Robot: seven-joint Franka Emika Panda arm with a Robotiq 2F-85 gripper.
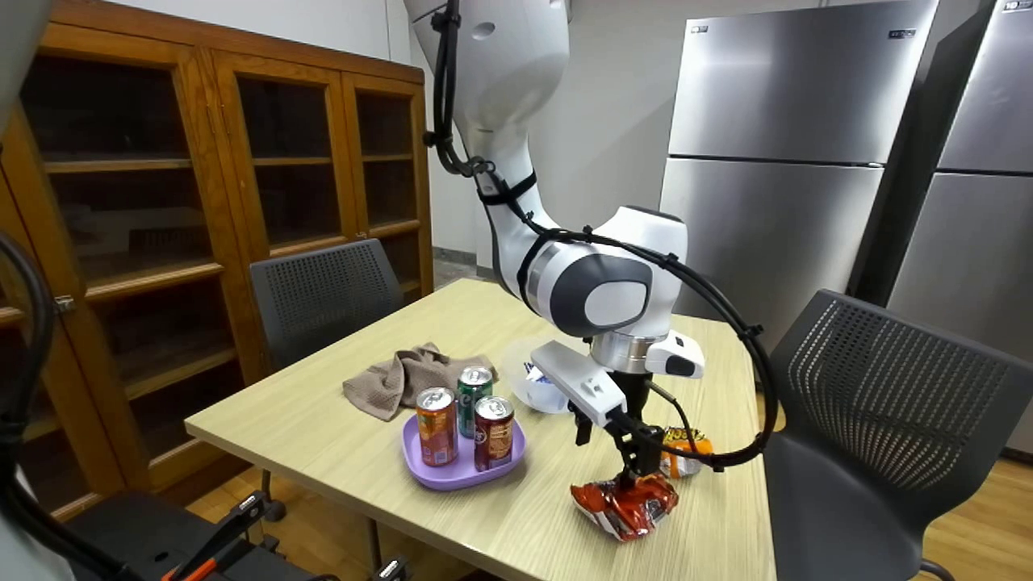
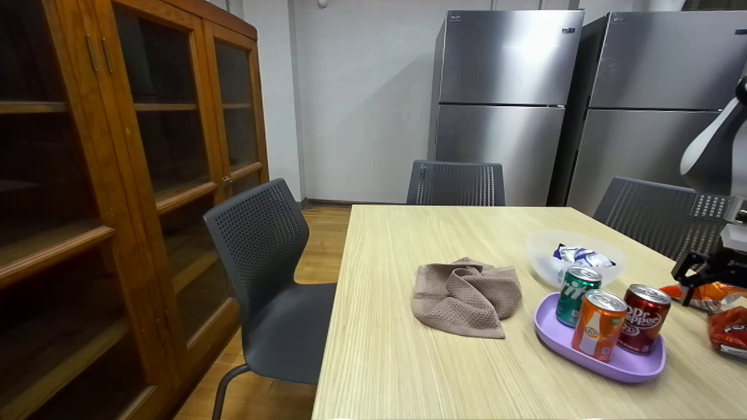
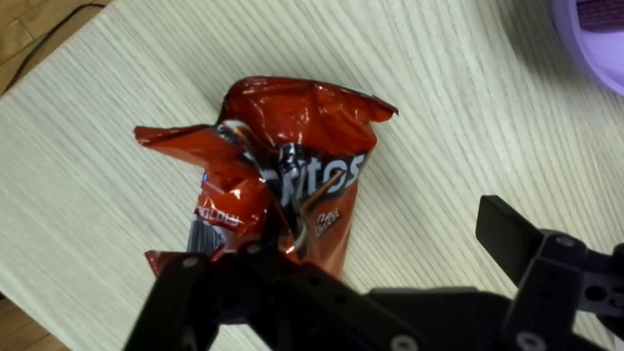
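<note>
My gripper [image 1: 605, 458] is open and low over the table, with its fingers wide apart in the wrist view [image 3: 390, 219]. A crumpled red chip bag [image 1: 625, 516] lies on the table under one finger; it also shows in the wrist view [image 3: 302, 112] and at the edge of an exterior view [image 2: 729, 332]. That finger overlaps the bag and seems to touch it; its tip is hard to make out against the dark print. The other finger [image 3: 507, 234] is over bare table, beside the bag. An orange snack bag [image 1: 686, 452] lies close by, partly behind the gripper.
A purple tray [image 1: 460, 480] holds an orange can [image 1: 437, 432], a green can [image 1: 474, 391] and a dark red can [image 1: 493, 436]. Behind are a translucent bowl [image 2: 540, 256] with a blue-white packet [image 2: 583, 256] and a brown cloth [image 2: 467, 297]. Chairs [image 1: 896, 387] surround the table [image 2: 397, 373].
</note>
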